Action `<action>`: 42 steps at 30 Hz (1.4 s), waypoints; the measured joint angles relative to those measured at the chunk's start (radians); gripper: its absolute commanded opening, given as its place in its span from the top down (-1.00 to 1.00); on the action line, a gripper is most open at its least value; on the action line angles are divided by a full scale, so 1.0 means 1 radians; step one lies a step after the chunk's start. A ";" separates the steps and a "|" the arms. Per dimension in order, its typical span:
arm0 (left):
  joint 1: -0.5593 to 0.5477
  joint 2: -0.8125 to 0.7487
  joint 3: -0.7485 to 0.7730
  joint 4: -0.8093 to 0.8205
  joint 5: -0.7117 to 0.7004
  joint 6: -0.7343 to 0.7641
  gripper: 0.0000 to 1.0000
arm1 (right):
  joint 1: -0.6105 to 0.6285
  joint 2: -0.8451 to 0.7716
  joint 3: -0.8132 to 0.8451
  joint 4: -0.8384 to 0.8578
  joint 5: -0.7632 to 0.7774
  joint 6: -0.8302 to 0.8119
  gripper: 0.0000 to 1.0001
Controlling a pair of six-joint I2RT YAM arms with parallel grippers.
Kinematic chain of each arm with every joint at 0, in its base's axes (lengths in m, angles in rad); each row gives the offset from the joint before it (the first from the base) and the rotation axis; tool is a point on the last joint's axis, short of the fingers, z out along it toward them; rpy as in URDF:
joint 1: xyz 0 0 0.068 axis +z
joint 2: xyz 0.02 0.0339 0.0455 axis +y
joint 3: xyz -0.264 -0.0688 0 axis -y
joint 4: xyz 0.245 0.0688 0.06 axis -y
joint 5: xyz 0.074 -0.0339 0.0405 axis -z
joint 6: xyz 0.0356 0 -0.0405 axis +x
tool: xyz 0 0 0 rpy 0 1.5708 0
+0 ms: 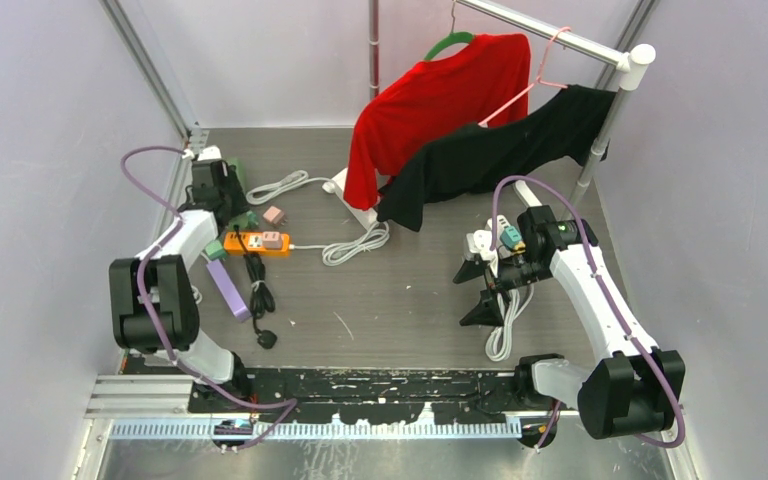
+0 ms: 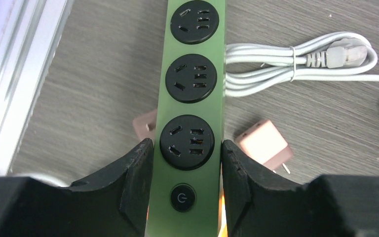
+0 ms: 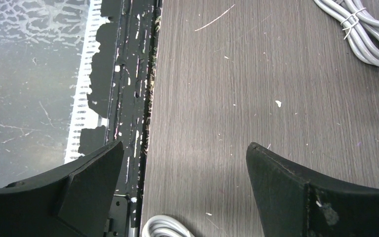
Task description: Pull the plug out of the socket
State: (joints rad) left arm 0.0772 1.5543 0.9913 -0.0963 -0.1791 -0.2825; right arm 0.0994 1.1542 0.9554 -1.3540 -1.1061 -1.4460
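Jaws of left gripper [image 2: 186, 148] clamped across green power strip [image 2: 208, 197] at the socket [image 2: 186, 142] next to its power button [image 2: 182, 197]; all three sockets show open slots. Loose pink plug [image 2: 265, 146] lies just beside the strip, prongs visible; second pink block [image 2: 145, 126] half hidden under its other edge. Bundled white cable [image 2: 292, 64] near the strip's far end. Right gripper [image 3: 185, 148] jaws wide apart, well away from the strip.
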 measured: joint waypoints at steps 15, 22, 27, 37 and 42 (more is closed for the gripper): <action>0.009 0.258 0.237 -0.065 -0.023 0.252 0.10 | 0.000 0.000 0.000 -0.014 -0.007 -0.019 -0.99; 0.017 0.266 0.258 -0.085 -0.042 0.234 -0.90 | 0.000 0.000 0.000 -0.016 -0.008 -0.022 -1.00; 0.018 0.227 0.292 -0.134 -0.031 0.163 -0.99 | 0.000 0.000 0.000 -0.016 -0.007 -0.023 -0.99; 0.017 -0.108 0.151 -0.087 0.224 -0.068 -0.99 | 0.000 0.000 0.000 -0.017 -0.007 -0.024 -1.00; -0.031 -0.267 -0.068 -0.003 0.318 -0.191 -0.99 | 0.000 0.000 0.000 -0.017 -0.007 -0.027 -0.99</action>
State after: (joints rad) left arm 0.0463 1.2873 0.9237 -0.0998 0.1387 -0.4736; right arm 0.0998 1.1542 0.9554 -1.3708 -1.1130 -1.4727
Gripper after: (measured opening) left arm 0.996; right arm 0.996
